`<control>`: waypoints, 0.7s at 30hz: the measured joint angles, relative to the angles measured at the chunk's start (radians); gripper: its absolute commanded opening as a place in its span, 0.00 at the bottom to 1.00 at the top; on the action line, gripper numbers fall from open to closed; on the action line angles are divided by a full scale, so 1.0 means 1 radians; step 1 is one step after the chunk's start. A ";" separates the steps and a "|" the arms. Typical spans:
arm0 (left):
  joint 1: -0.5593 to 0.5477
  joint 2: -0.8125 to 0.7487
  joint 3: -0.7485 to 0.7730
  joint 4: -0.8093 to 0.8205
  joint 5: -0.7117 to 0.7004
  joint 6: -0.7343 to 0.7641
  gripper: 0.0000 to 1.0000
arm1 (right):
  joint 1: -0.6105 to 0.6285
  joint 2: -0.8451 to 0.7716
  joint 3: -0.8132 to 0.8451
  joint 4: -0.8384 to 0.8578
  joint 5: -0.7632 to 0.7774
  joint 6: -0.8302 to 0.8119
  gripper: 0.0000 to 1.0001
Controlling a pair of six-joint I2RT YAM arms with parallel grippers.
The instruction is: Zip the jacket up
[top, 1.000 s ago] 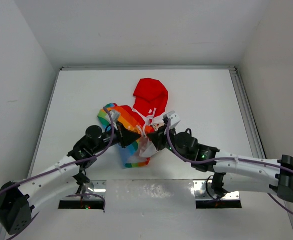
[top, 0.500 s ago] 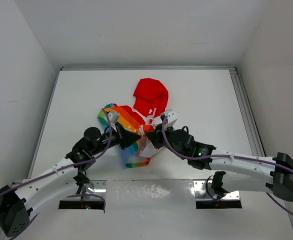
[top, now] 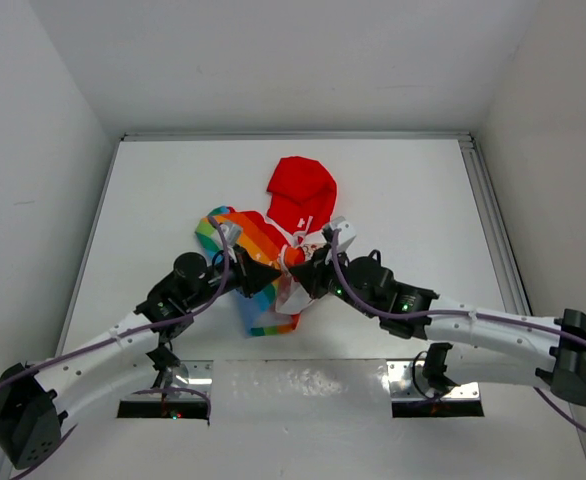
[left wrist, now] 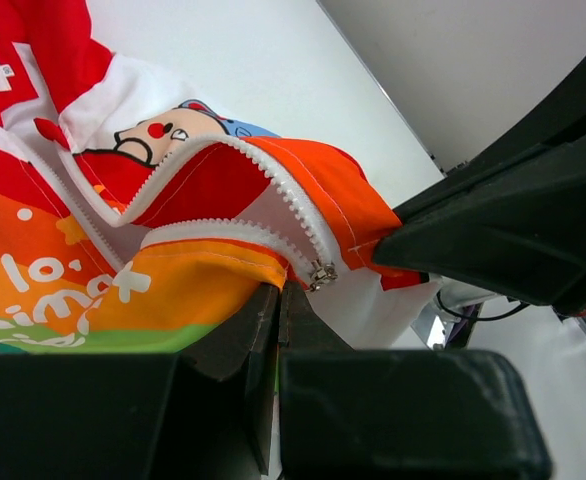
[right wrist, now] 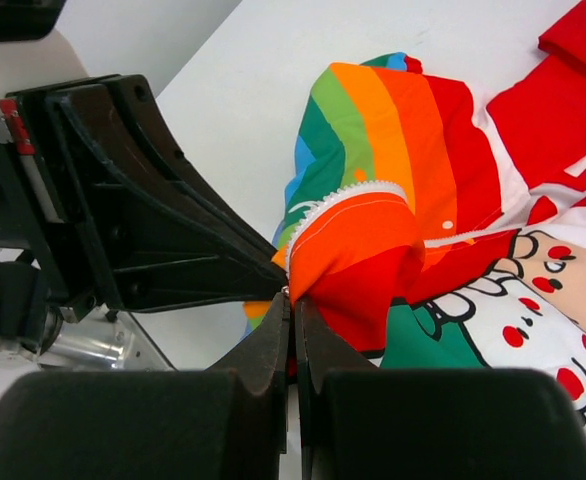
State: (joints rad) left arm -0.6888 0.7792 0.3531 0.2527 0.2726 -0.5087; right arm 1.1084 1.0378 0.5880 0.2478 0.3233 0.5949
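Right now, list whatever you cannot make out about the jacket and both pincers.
- Top view: the zipper on the jacket is too small to trace, and the left pincer and right pincer cover it.
- Left wrist: whether the zipper slider engages both tooth rows; folded fabric hides it.
- Right wrist: whether the pincer pinches the pull or only fabric; its own fingers hide it.

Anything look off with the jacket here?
The jacket lies bunched, not flat. Its zipper teeth gape open beyond the slider. The left gripper and right gripper pinch fabric beside it. No damage visible.
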 measured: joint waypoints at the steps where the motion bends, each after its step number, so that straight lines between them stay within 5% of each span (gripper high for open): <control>1: 0.000 0.000 0.001 -0.003 -0.002 0.000 0.00 | 0.000 0.005 0.008 -0.005 -0.004 0.000 0.00; 21: -0.004 -0.077 0.004 -0.022 0.050 -0.012 0.00 | -0.053 0.097 0.055 -0.002 -0.023 0.007 0.00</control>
State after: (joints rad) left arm -0.6930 0.7025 0.3569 0.2306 0.3225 -0.5205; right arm 1.0554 1.1351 0.6430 0.2462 0.3004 0.6018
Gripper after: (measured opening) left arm 0.007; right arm 0.002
